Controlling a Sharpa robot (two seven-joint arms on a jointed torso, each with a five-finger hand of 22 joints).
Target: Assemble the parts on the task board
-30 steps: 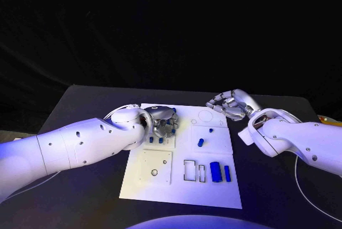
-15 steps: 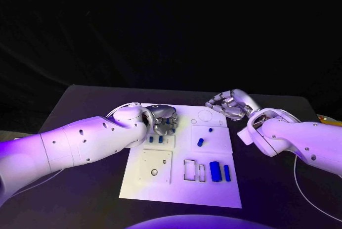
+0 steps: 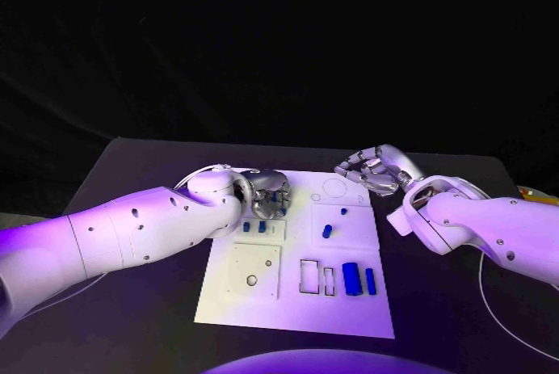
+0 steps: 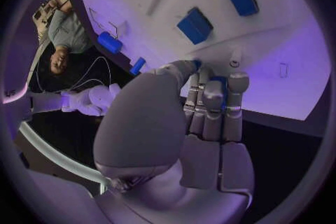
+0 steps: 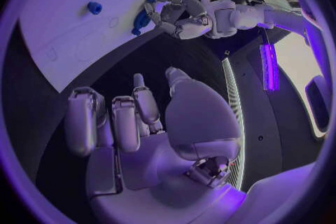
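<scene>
**Left hand curled over the board's upper left, right hand free at its upper right**

The white task board [image 3: 305, 309] lies in the middle of the head view on the black desk [image 3: 140, 172]. The head view shows six blue parts on it: two small ones [image 3: 255, 226] side by side just below the left hand, a tiny one [image 3: 344, 212] above a short one [image 3: 329, 232] at the board's centre, and a broad block [image 3: 352, 279] with a slim bar [image 3: 371, 282] beside it at the lower right.

The left hand [image 3: 266, 195] sits over the board's upper left, its fingers [image 4: 212, 105] curled close together with their tips down at the board. In the left wrist view a bit of blue shows between the fingertips; whether that is a held part or one lying underneath cannot be told.

The right hand [image 3: 374, 171] hovers at the board's upper right corner, over the desk edge of it. Its fingers [image 5: 119, 120] are loosely bent and apart, with nothing in them.
</scene>
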